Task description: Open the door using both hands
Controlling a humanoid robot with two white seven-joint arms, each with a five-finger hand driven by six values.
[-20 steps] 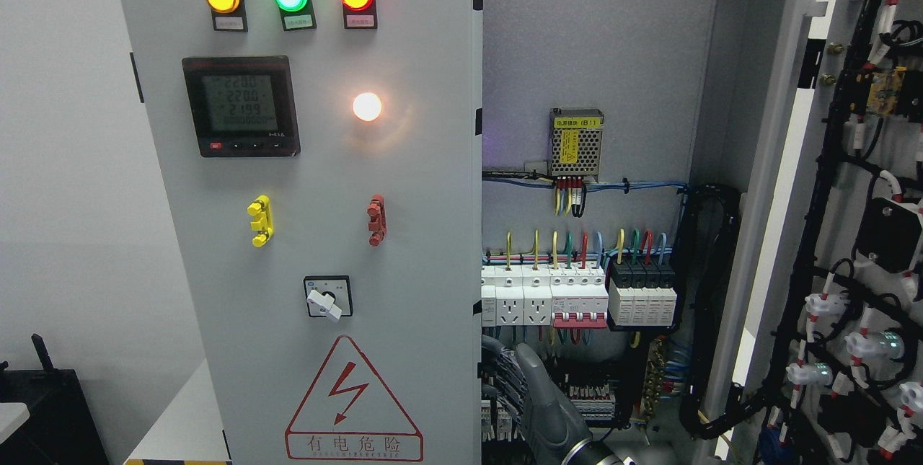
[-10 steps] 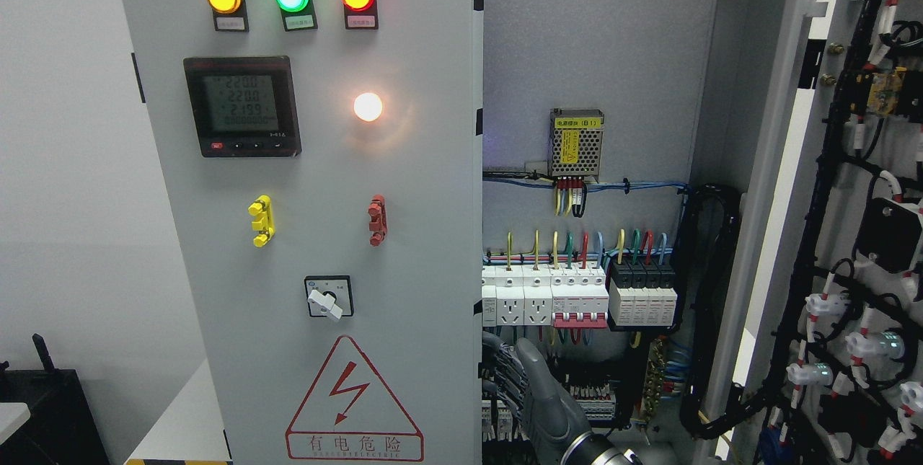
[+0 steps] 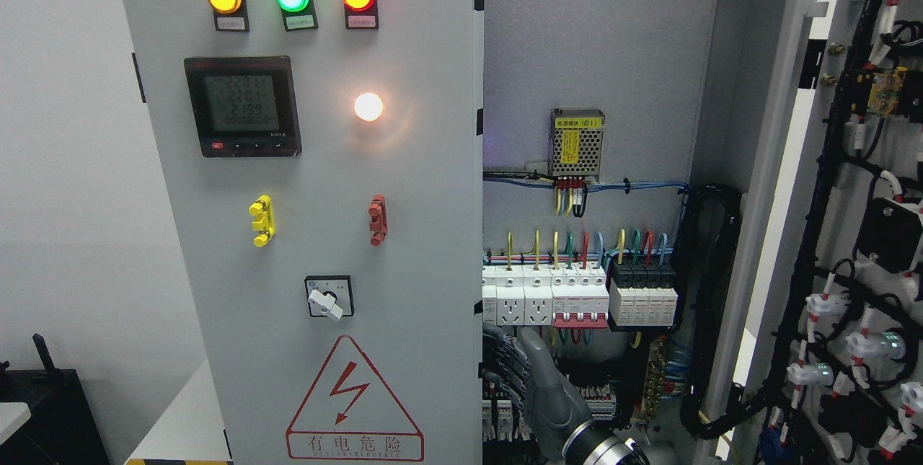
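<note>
The right hand [image 3: 539,394] is seen low at the free edge of the left door [image 3: 324,162]; whether it is clamped there cannot be told. The door, judged a stiff, weighty steel panel, stands nearly shut and is best pulled by that rigid edge, clear of the wiring [image 3: 577,249] behind.

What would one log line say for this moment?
right hand low at left door edge | right door open | left hand unseen
</note>
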